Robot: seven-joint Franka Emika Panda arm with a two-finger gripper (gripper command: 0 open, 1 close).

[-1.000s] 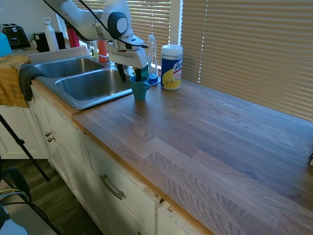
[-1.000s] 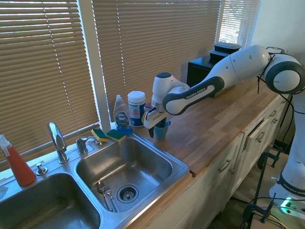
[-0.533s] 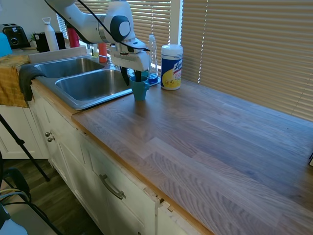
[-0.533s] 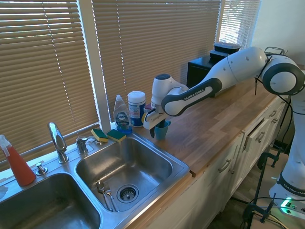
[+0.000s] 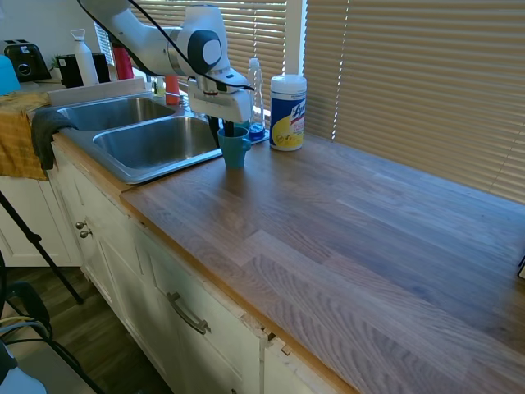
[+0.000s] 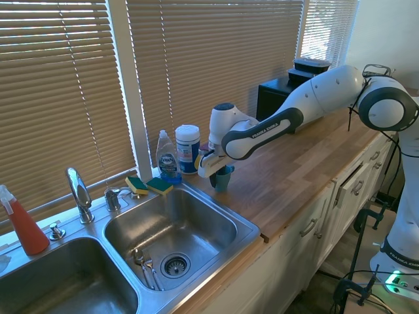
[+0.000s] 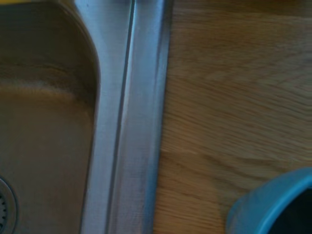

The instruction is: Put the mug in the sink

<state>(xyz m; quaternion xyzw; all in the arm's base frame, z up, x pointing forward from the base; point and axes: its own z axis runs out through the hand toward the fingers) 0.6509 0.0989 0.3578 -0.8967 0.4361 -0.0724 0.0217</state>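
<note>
Standing upright on the worktop (image 5: 344, 238) just beside the sink (image 5: 123, 168) rim, the mug (image 5: 235, 148) sits directly beneath the hand (image 5: 225, 129), whose fingers straddle its rim, grip uncertain.

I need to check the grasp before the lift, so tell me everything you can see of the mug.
The mug is small, teal-blue, slightly tapered and matte. It stands upright on the wooden counter just beside the sink rim, near the wipes canister. The gripper is down at its rim, one finger seemingly inside and one outside. Its handle is visible. Whether the fingers are clamped cannot be told.
</note>
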